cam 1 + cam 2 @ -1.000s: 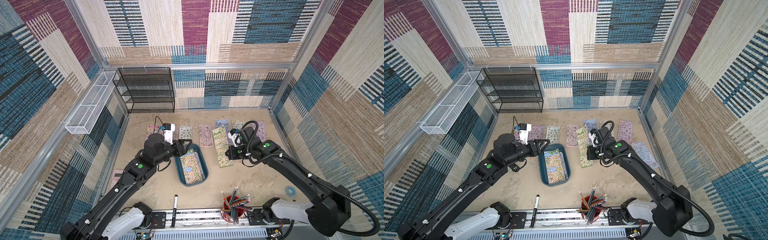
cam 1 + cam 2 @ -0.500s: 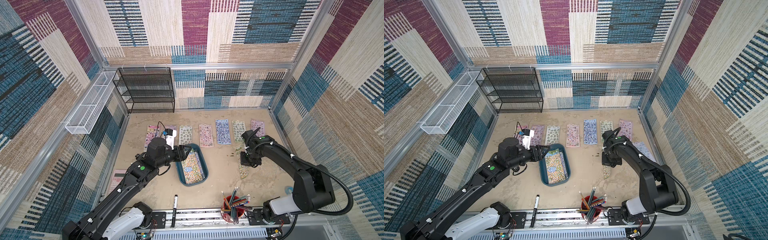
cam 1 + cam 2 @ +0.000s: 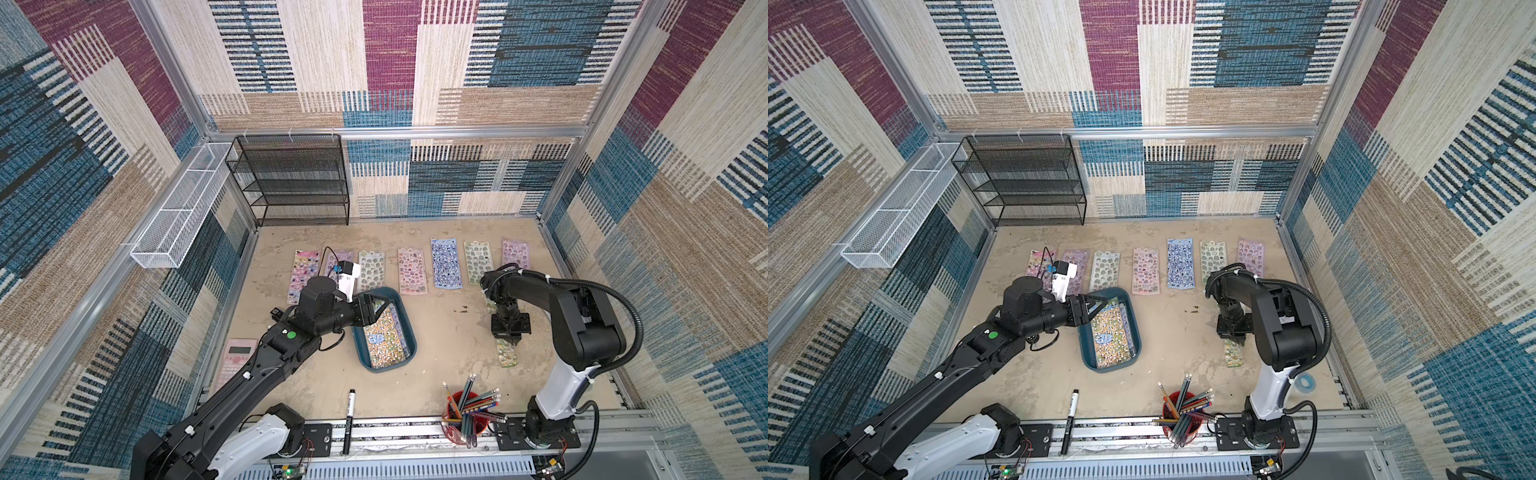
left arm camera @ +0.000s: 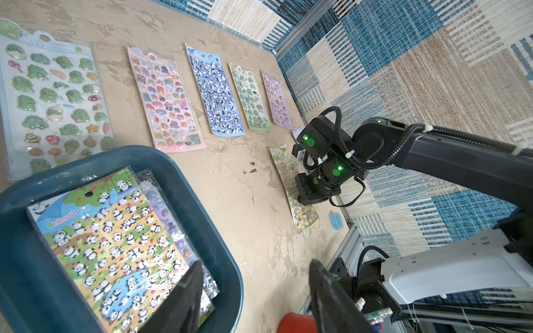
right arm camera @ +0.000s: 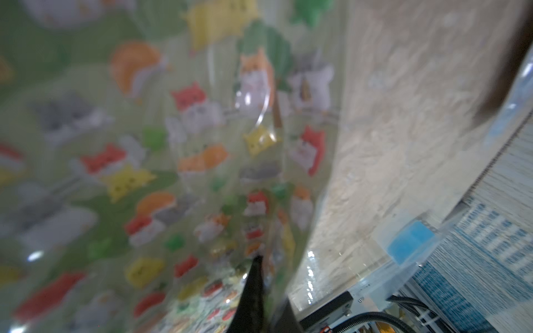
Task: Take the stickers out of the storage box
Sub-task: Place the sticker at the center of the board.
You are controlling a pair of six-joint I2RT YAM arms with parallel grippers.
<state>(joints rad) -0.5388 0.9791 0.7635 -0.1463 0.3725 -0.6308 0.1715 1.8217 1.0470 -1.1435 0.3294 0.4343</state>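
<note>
Red cup [image 4: 294,324] crammed with pencils sits nearest the rail, on the near side of the right gripper [image 3: 510,338]. A black marker [image 3: 350,409] lies on the near side of the left gripper [image 3: 371,309]. Pink calculator [image 3: 237,359] out to that gripper's left is half buried under the arm.

Next, the box [image 3: 360,357]: shallow teal plastic, rounded corners, smooth rim. Left gripper hovers over its far end, jaws about half spread, holding nothing. Stickers [image 4: 115,239] are stacked inside, right below it and running nearer, glossy in crinkly clear sleeves. Top one is all pandas, and a lilac sheet [image 4: 163,207] peeks out along one edge. How many lie underneath, no clue.

Right gripper points straight down onto a pale green sheet [image 3: 508,358] lying on the sandy, mottled tabletop [image 3: 449,332], well apart from the box. The sheet sticks out on its near and far sides, middle hidden. Its wrist view is a blurry mess of cartoon cats with one dark fingertip [image 5: 253,288] against the plastic, so I can't tell whether it's pinching the sheet or not.

Beyond both grippers, a row [image 3: 411,270] of seven sheets lies side by side: pinks, lilacs, greens, one blue. The left wrist camera partly blocks the second from the left. Farthest back: black mesh rack [image 3: 291,178] and white wire basket [image 3: 178,208].
</note>
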